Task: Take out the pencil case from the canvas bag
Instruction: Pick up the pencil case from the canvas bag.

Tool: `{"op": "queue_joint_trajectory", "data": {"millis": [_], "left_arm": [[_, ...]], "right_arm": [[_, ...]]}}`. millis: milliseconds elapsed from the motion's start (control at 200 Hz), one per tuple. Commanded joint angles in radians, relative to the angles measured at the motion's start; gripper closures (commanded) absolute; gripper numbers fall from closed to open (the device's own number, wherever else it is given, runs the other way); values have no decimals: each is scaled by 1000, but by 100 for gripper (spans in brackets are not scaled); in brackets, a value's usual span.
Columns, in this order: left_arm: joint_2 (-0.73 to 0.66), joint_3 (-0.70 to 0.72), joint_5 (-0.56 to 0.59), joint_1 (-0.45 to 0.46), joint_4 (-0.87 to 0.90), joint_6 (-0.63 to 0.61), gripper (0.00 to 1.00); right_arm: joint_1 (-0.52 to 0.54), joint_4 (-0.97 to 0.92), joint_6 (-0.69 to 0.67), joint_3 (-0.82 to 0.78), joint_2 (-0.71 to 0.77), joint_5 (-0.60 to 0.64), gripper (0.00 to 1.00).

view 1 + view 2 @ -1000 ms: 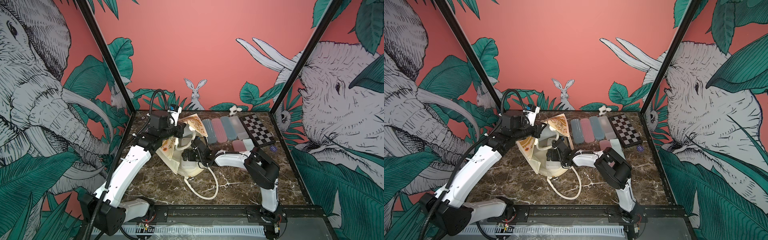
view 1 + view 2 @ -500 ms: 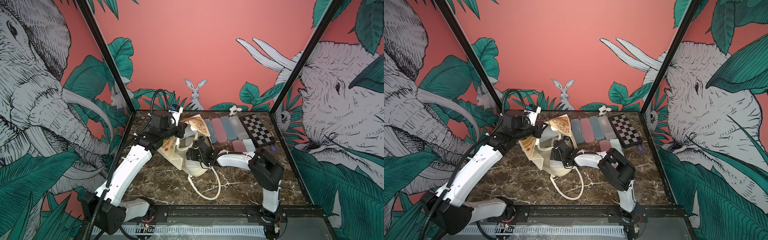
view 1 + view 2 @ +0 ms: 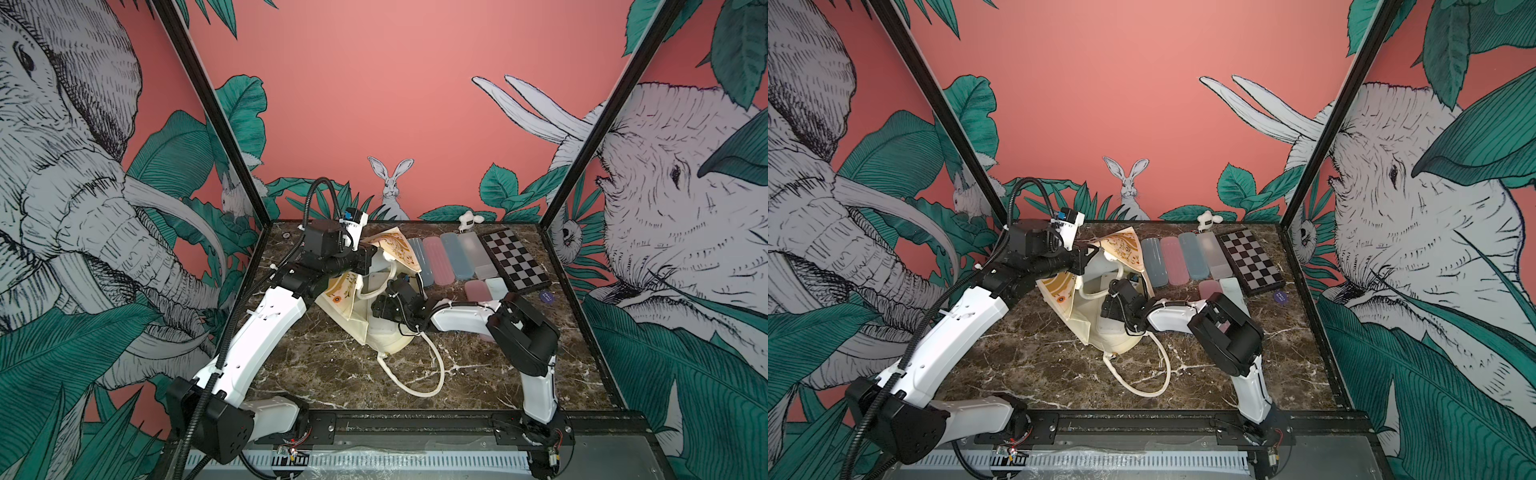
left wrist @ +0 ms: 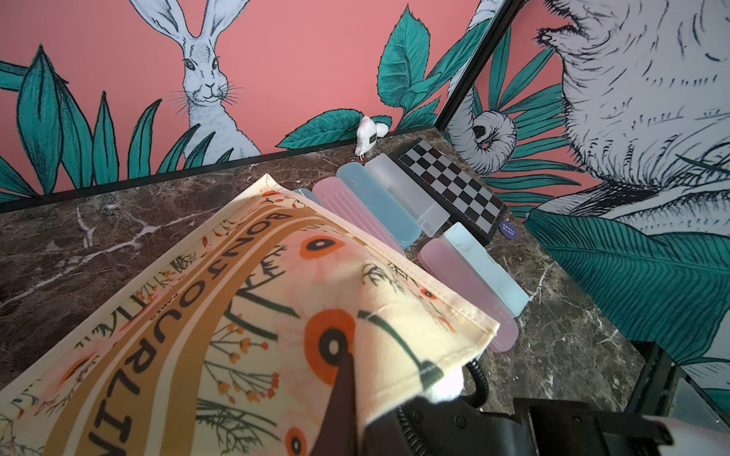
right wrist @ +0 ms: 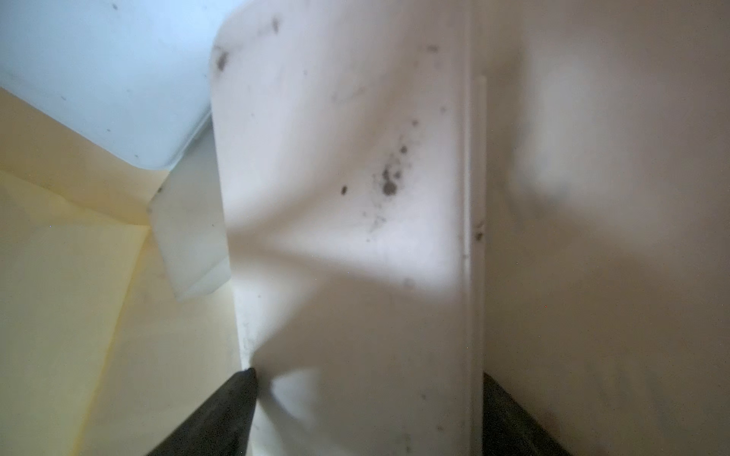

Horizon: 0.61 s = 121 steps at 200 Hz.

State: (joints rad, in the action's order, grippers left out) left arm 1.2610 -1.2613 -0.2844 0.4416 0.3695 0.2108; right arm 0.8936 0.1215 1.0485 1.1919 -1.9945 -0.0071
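Observation:
The cream canvas bag (image 3: 386, 336) (image 3: 1115, 336) lies on its side mid-table, its printed face (image 4: 237, 316) lifted. My left gripper (image 3: 368, 259) (image 3: 1087, 254) is shut on the bag's upper rim and holds the mouth open. One of its dark fingers (image 4: 343, 395) presses on the fabric. My right gripper (image 5: 367, 373) is inside the bag, and only its black wrist (image 3: 392, 305) shows from above. A frosted white pencil case (image 5: 355, 197) fills the gap between its fingertips (image 5: 241, 387), with both fingers touching the case's long edges.
Beside the held case inside the bag is a pale blue object (image 5: 98, 79). To the right of the bag lie a row of pencil cases (image 3: 436, 259), two more, a chessboard (image 3: 515, 259), a purple chip (image 3: 546, 297) and a white plush (image 3: 467, 218). A loose handle loop (image 3: 436, 374) trails forward.
The bag's lower part and its loose handle have slid slightly to the right with the right arm inside. The left arm has kept its hold in place.

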Motion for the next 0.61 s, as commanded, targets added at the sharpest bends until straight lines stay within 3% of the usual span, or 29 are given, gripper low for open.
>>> {"op": "queue_joint_trajectory", "data": {"millis": [0,200,600], "left_arm": [[-15,-47,22,-17,-63,18,100],[-16,-49,13,-18,-65,21,100],[-10,-52,13,-17,-67,20,100]], "right_arm": [[-22,-40,114,-64,-76,-45,13],[-42,113,170,-113,-89,-112,16],[-47,156,76,-146,10,-56,46]]}}
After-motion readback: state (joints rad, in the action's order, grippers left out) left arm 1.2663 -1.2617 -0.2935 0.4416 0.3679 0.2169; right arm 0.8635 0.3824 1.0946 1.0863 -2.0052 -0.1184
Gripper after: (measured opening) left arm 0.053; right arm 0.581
